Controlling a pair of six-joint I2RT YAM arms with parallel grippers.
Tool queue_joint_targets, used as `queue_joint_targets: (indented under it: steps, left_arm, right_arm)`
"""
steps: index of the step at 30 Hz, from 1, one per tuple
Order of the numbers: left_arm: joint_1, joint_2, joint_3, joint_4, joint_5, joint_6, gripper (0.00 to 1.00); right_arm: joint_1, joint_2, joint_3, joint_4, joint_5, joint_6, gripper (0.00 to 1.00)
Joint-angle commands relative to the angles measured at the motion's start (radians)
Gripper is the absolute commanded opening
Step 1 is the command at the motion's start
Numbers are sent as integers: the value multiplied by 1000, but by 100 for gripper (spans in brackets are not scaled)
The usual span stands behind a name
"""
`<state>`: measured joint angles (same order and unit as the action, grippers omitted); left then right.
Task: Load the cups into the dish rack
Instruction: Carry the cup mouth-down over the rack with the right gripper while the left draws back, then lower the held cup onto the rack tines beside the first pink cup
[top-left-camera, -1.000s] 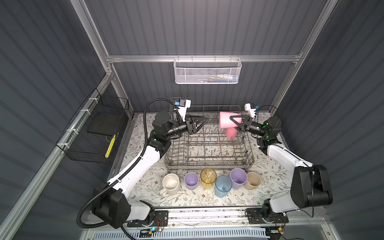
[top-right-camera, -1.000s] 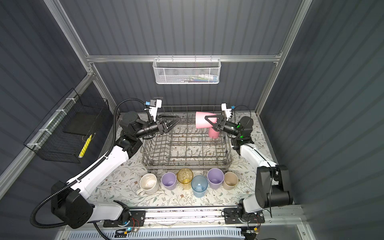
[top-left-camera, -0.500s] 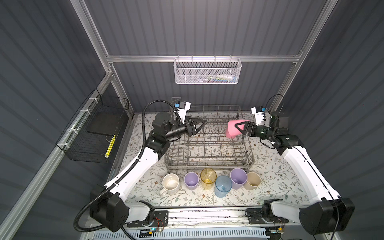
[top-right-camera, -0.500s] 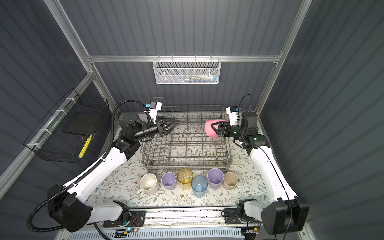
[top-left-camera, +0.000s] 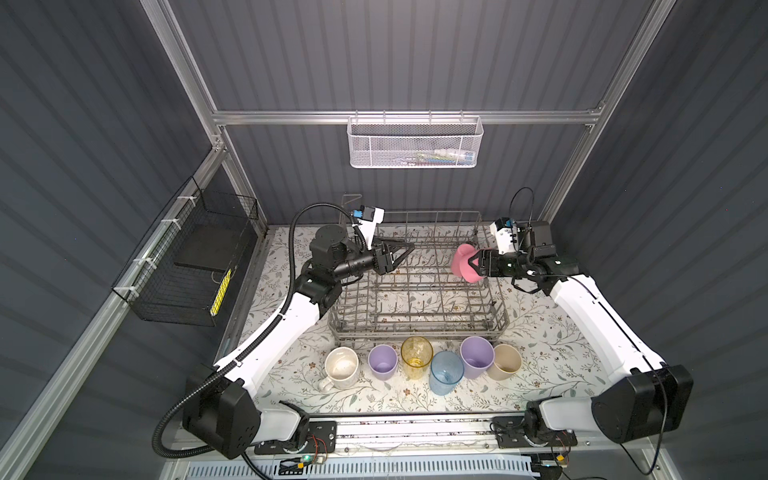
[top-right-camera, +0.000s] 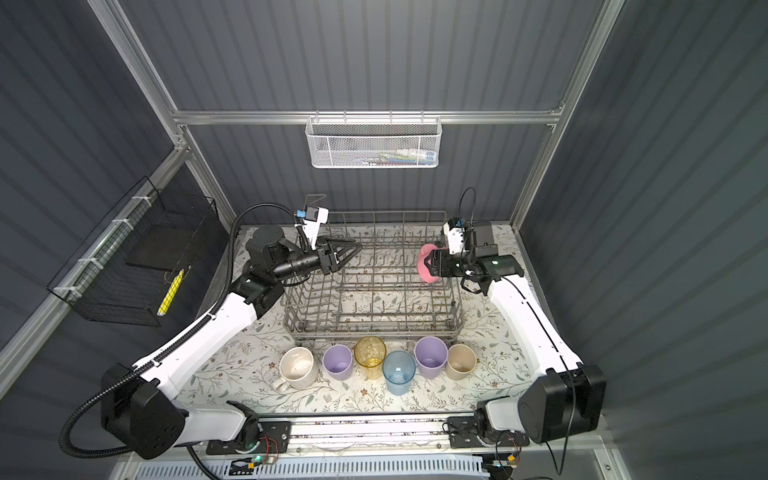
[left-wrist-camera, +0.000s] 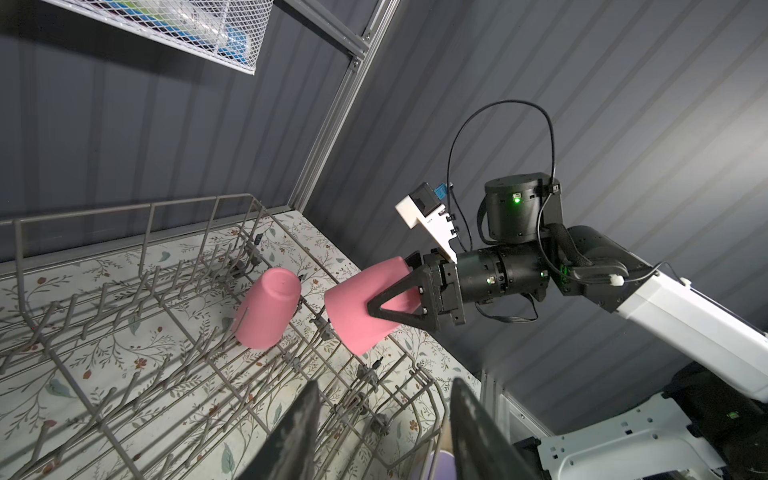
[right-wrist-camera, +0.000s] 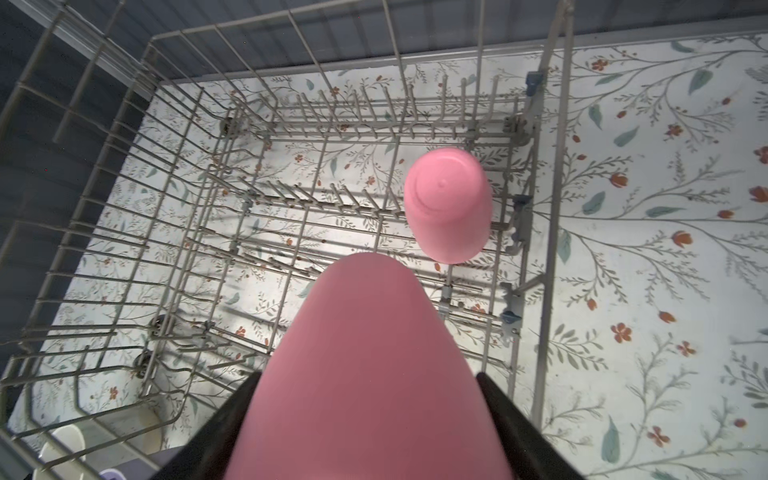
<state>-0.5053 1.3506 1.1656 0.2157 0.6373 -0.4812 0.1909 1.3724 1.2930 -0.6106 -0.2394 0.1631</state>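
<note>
My right gripper (right-wrist-camera: 370, 395) is shut on a pink cup (right-wrist-camera: 365, 353), held tilted over the right side of the grey wire dish rack (top-left-camera: 415, 328). The left wrist view shows this held cup (left-wrist-camera: 353, 316) beside a second pink cup (left-wrist-camera: 266, 311) standing upside down on the rack's tines. My left gripper (top-left-camera: 405, 251) hovers open and empty over the rack's back left part. In front of the rack a row of cups stands upright: cream mug (top-left-camera: 341, 368), lilac cup (top-left-camera: 383, 361), yellow tumbler (top-left-camera: 416, 351), blue tumbler (top-left-camera: 446, 378), another lilac cup (top-left-camera: 477, 362), beige cup (top-left-camera: 505, 362).
A white mesh basket (top-left-camera: 415, 143) hangs on the back wall and a black wire basket (top-left-camera: 183, 266) on the left wall. The rack stands on a floral mat (top-left-camera: 552, 345) between both arms.
The right arm has swung outward and brought the held pink cup lower and to the right, close above the rack's right side. The left gripper has barely moved.
</note>
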Motion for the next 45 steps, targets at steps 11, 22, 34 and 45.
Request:
queue_joint_targets:
  steps: [11,22,34,45]
  left_arm:
    - [-2,8,-18,-13,-7,30,50]
    - [-2,-23,-40,-36,-24,58,50]
    - [-1,-78,-83,-56,-41,84,49]
    - [1,-108,-113,-64,-39,94,49]
  right_arm:
    - [57,85,115,-60,93,-47,53]
    - [148,253,309,-98,97,-55,54]
    - [208,474,548,-168,128,-78,55]
    - [231,593,666,-218,201,-100,58]
